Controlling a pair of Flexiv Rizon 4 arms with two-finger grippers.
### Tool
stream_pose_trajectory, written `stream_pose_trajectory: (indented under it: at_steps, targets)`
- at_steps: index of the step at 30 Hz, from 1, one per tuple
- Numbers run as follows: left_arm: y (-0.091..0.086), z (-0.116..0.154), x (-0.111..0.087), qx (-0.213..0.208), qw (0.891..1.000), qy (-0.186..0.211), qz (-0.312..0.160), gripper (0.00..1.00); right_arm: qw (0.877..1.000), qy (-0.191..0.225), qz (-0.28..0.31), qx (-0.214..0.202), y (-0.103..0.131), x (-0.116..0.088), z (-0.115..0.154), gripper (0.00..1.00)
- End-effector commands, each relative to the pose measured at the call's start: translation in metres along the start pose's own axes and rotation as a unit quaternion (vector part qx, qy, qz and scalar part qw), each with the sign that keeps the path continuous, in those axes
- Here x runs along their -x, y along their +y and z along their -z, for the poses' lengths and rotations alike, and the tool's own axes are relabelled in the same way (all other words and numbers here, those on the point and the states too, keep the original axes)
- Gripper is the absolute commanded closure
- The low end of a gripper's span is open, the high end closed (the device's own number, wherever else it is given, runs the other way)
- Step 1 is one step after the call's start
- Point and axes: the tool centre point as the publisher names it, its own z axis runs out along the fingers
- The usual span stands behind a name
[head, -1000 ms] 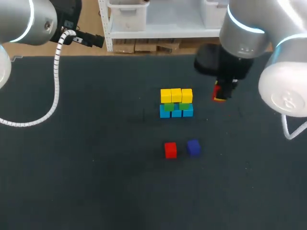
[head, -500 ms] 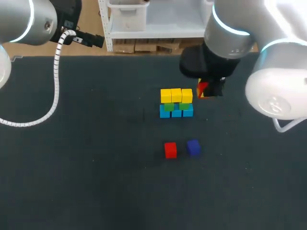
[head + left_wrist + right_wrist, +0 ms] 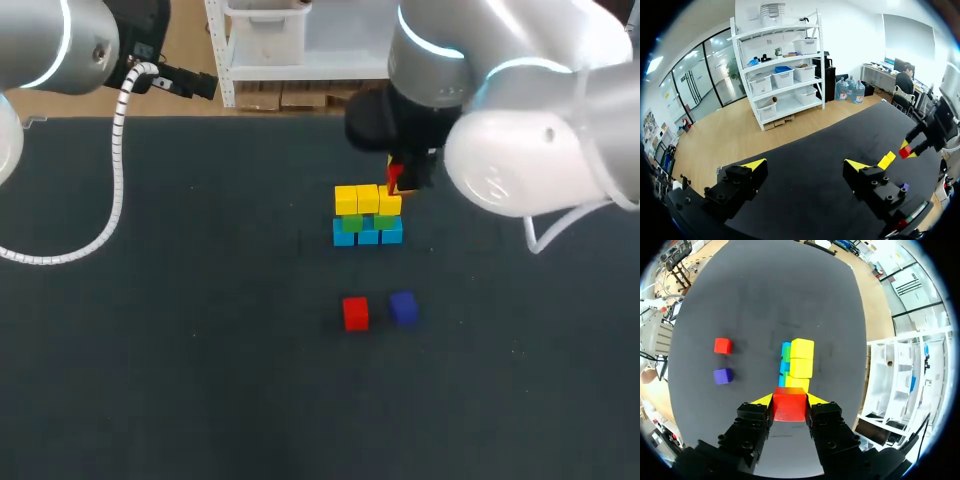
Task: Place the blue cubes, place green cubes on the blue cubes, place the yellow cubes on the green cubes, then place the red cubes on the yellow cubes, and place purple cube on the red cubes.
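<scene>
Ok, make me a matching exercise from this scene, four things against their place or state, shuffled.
1. right gripper
2. left gripper
3. purple cube
4. yellow cubes

A. on the green cubes
B. open, holding nothing
C. shut on a red cube
D. on the table beside the loose red cube

Pairs: 1-C, 2-B, 3-D, 4-A

Red cube (image 3: 789, 406), yellow cubes (image 3: 801, 367), green cubes (image 3: 349, 224), blue cubes (image 3: 367, 236).
</scene>
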Motion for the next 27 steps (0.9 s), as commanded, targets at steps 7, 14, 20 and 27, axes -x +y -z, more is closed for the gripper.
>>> stream_pose_trajectory:
  at_steps: [7, 14, 20, 27]
  targets:
    - [0.0, 0.0, -0.001, -0.001, 1.0, -0.001, 0.0, 0.0, 1.0, 0.005, 0.005, 0.023, -0.01, 0.008, -0.014, 1.0]
    - [0.0, 0.0, -0.001, -0.001, 1.0, -0.001, 0.0, 0.0, 1.0, 0.006, 0.01, 0.025, -0.008, 0.016, -0.018, 1.0]
    - [0.0, 0.0, -0.001, -0.001, 1.0, -0.001, 0.0, 0.0, 0.999, 0.011, 0.01, 0.028, -0.009, 0.016, -0.023, 1.0]
    - [0.0, 0.0, -0.001, -0.001, 1.0, -0.001, 0.0, 0.0, 0.999, 0.016, 0.008, 0.027, -0.012, 0.017, -0.027, 1.0]
